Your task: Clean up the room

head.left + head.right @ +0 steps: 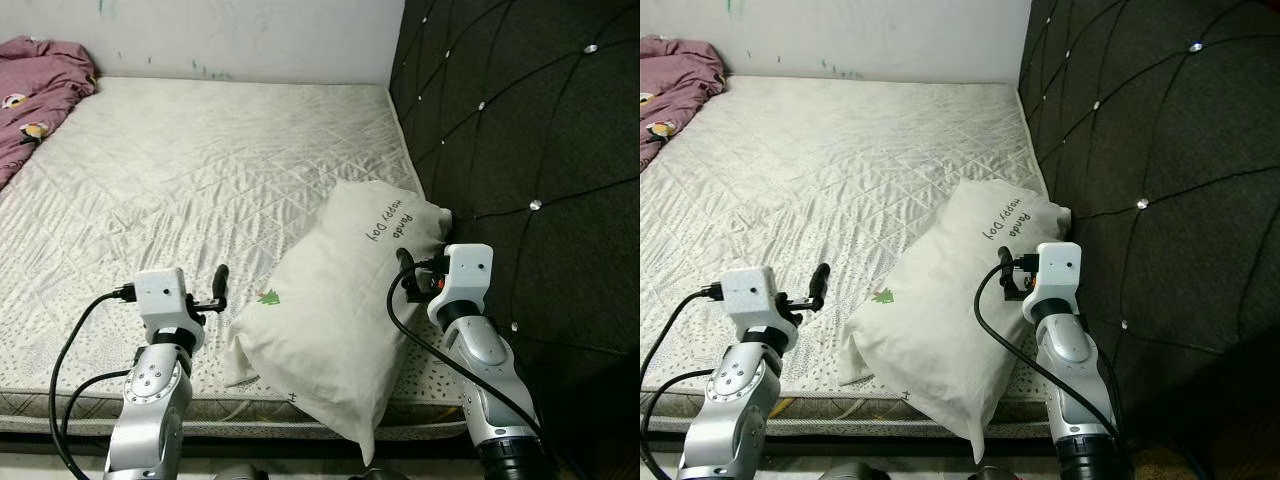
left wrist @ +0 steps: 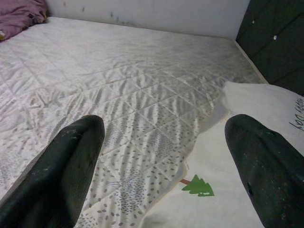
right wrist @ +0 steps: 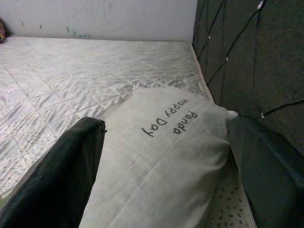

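Observation:
A white pillow (image 1: 335, 310) printed "Panda Happy Day", with a small green tree mark, lies tilted at the bed's near right. Its far end rests against the black headboard (image 1: 540, 150) and its near corner hangs over the mattress edge. My left gripper (image 1: 218, 288) hovers open just left of the pillow's left corner; in the left wrist view its fingers (image 2: 71, 161) are spread wide, with the pillow (image 2: 228, 190) by the other finger. My right gripper (image 1: 405, 272) is open over the pillow's right side, close to the headboard, and its fingers (image 3: 61, 175) straddle the pillow (image 3: 161, 156).
The quilted white mattress (image 1: 180, 170) stretches back to a pale wall. A purple blanket (image 1: 35, 85) is bunched at the far left corner. The tufted headboard runs along the bed's right side. The mattress's front edge is just below my arms.

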Motion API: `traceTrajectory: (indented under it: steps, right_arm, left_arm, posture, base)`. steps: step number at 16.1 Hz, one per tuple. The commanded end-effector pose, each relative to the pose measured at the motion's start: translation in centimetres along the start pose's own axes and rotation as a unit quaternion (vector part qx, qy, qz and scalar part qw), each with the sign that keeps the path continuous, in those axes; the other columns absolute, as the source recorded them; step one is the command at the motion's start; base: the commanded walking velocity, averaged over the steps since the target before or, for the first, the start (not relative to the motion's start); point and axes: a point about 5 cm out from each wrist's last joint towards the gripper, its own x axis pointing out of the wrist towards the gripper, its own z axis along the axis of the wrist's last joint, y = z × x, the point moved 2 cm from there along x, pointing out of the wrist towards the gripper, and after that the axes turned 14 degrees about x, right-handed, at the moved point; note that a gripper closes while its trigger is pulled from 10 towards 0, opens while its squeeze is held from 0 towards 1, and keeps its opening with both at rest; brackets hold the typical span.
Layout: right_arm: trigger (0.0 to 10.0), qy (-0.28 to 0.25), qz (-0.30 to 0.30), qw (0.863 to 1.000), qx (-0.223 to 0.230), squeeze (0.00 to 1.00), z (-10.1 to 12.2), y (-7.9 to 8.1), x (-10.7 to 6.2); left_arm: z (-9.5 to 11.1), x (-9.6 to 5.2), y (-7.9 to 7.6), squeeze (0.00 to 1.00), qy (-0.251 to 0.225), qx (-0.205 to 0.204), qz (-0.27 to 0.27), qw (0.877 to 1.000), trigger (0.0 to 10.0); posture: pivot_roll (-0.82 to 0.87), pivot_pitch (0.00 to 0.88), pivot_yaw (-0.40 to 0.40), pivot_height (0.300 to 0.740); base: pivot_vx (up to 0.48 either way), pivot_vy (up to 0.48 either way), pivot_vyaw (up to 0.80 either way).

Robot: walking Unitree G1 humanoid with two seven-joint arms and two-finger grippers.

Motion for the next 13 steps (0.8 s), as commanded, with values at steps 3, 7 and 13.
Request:
traceTrajectory:
  steps: [3,7,13]
  right_arm:
    - [10.0,0.005,-0.005,1.000,0.010,0.00,-0.03,-0.19,0.22]
    - [10.0,0.003,0.000,1.000,0.003,0.00,0.15,-0.07,0.34]
    - [10.0,0.002,0.001,1.000,0.006,0.00,0.21,-0.14,0.48]
  left_arm:
    - [0.47,0.17,0.27,0.00,-0.005,0.008,0.006,1.000,10.0]
    - [0.56,0.30,-0.20,0.00,-0.008,0.004,0.002,1.000,10.0]
    - [0.66,0.50,-0.10,0.00,-0.010,0.005,0.007,1.000,10.0]
  posture:
    - [0.01,0.019,-0.004,0.740]
    - [0.01,0.012,-0.008,0.740]
    - [0.01,0.005,-0.011,0.687]
  base:
    - [0.000,0.000,-0.80]
    - [0.000,0.000,0.00]
    - [0.000,0.000,0.00]
